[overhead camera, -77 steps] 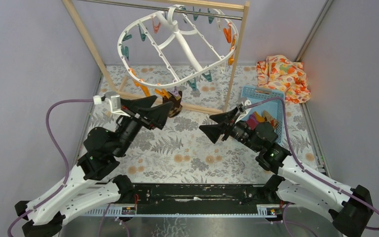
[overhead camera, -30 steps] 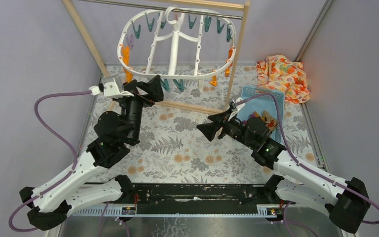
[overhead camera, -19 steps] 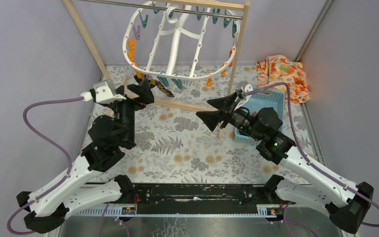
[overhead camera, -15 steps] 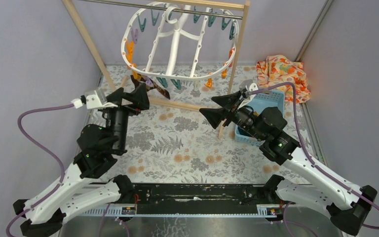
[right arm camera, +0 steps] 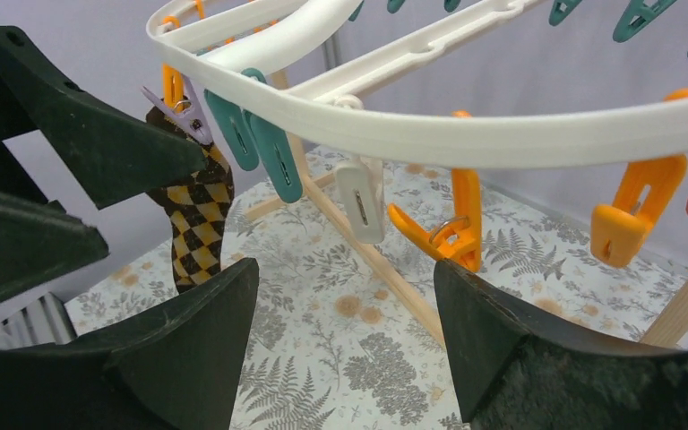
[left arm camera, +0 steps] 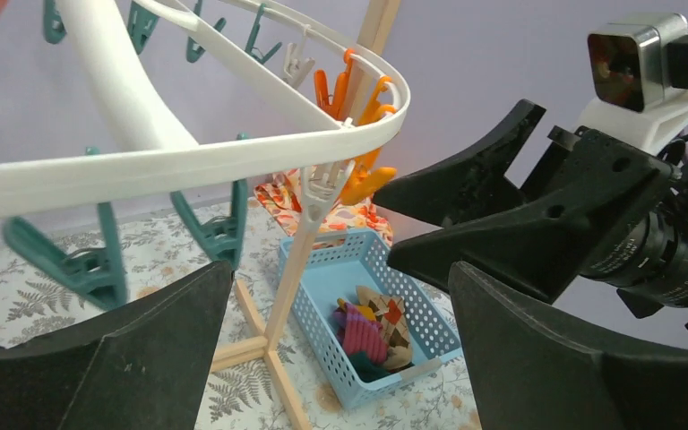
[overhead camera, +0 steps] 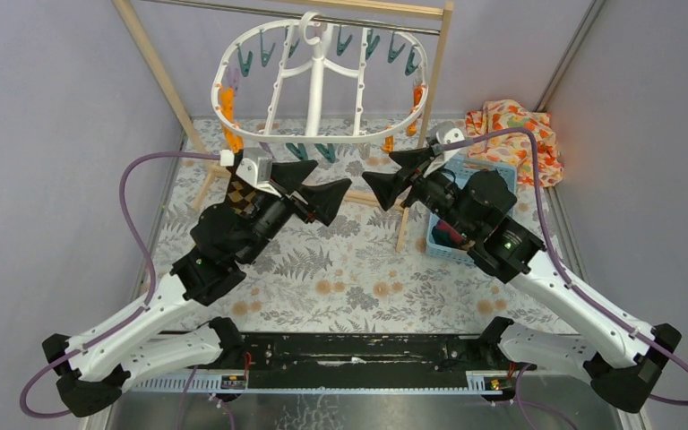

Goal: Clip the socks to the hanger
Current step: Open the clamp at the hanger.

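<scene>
The white oval hanger (overhead camera: pixel 322 139) hangs from the rack's rail with teal, orange and purple pegs. A dark brown sock with tan checks (right arm camera: pixel 195 228) dangles from a purple peg (right arm camera: pixel 184 106) at the hanger's left end and shows behind my left wrist (overhead camera: pixel 240 193). My left gripper (overhead camera: pixel 327 179) is open and empty below the hanger's front rim (left arm camera: pixel 188 157), pointing right. My right gripper (overhead camera: pixel 378 168) faces it, open and empty, just under the rim (right arm camera: pixel 466 134). A magenta-purple sock (left arm camera: pixel 365 333) lies in the blue basket (left arm camera: pixel 412 291).
The wooden rack's right post (overhead camera: pixel 430 98) stands between the hanger and the basket (overhead camera: pixel 493 170); its foot bars run across the floral mat. An orange floral cloth (overhead camera: pixel 515 139) lies at the back right. A tan argyle sock (left arm camera: pixel 396 315) also lies in the basket.
My left gripper shifted a little to the right and now points right. The right gripper rose toward the hanger's rim. The tilted, swinging hanger has settled level, with the checked sock clipped on.
</scene>
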Controlling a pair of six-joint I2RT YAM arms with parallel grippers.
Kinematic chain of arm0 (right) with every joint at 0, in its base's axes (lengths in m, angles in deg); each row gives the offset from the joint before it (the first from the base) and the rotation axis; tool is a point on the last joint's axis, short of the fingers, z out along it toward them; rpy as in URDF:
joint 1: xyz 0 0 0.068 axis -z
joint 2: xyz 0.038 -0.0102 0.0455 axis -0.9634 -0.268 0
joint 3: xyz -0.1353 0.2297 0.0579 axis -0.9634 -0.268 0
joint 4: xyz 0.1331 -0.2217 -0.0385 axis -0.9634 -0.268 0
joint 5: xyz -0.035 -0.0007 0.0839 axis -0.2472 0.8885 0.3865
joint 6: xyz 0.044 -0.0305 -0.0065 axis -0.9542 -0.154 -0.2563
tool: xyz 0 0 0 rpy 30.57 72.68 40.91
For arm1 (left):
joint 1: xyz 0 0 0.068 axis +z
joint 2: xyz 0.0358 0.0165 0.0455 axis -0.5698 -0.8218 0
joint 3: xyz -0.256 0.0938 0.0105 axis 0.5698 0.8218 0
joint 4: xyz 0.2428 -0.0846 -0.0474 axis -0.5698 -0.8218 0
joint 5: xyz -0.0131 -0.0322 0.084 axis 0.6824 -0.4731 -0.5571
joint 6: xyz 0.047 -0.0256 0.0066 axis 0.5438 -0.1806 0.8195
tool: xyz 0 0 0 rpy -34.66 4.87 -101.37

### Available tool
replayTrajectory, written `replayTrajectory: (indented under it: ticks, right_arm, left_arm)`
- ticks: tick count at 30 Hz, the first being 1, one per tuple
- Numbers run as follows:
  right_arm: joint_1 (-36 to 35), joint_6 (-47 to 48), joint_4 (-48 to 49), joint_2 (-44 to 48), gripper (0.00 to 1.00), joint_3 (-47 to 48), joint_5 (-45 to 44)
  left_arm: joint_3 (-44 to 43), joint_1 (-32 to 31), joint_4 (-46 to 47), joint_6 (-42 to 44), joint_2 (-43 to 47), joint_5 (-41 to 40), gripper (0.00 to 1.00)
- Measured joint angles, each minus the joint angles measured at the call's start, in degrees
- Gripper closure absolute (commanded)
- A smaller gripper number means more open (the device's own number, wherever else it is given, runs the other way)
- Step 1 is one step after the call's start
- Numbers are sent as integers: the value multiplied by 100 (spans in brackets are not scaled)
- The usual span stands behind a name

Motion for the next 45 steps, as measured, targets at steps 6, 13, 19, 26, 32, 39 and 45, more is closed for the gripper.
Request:
replayTrajectory:
  ticks: [6, 13, 19, 26, 32, 39, 45]
  right_arm:
    - [0, 236, -92, -485, 23, 393, -162]
    - [2, 455, -81, -1014, 29, 667, -354]
    - [4, 509, -42, -1353, 31, 719, -463]
    - [83, 525, 83, -1467, 53, 719, -527]
    - [111, 483, 227, -1353, 62, 614, -507]
    - [133, 391, 282, -925, 67, 352, -474]
    - [177, 326, 363, -887, 67, 334, -455]
  left_arm:
    - [11, 0, 190, -11, -149, -92, 1]
    - [85, 0, 269, 31, -81, -378, 1]
    - [103, 0, 267, 153, 96, -584, 1]
    - [109, 0, 267, 201, 181, -667, 1]
    - [160, 0, 264, 234, 181, -708, 1]
    - [170, 0, 264, 232, 170, -706, 1]
    - [170, 0, 264, 232, 149, -708, 1]
